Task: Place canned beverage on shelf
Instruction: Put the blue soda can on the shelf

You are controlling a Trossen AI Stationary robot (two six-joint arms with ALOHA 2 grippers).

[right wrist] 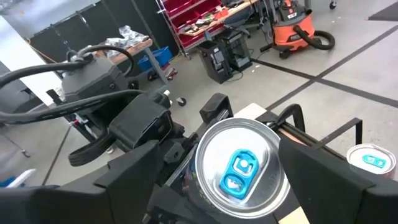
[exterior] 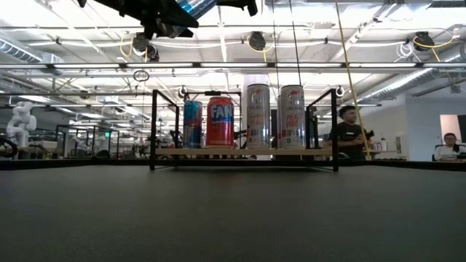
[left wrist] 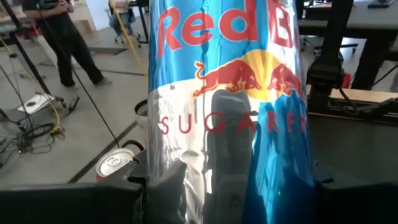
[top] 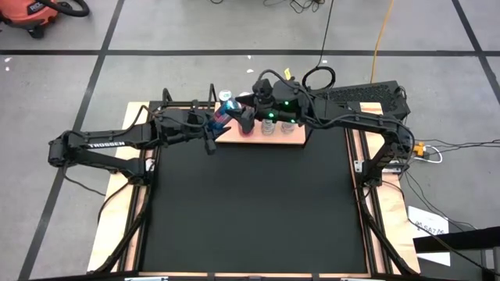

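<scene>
A blue and silver Red Bull can [top: 225, 114] hangs tilted in the air over the shelf's left end, between both grippers. My left gripper [top: 216, 123] is shut on its body, which fills the left wrist view [left wrist: 227, 93]. My right gripper [top: 239, 115] is open around its top end [right wrist: 239, 167]. The shelf [top: 295, 140], a small light-wood board with black uprights [exterior: 153, 131], stands at the table's far edge. On it stand a blue can [exterior: 192, 124], a red Fanta can [exterior: 220, 122] and two tall pale cans [exterior: 258, 116]. My left gripper pinches the Red Bull can's body [left wrist: 186, 186] between its two fingers [left wrist: 74, 199], one on each side, coming from the table's left. The can is lifted clear and tilted. My right gripper has its two fingers [right wrist: 311, 174] open around the can's top end [right wrist: 273, 155], coming at the lid end-on, fingers along the can.
The black tabletop [top: 250, 211] lies open in front of the shelf. Another can top [right wrist: 370, 158] shows close beside the held can. People stand in the room behind the table [exterior: 349, 135]. Cables and an orange vacuum [top: 35, 12] lie on the floor.
</scene>
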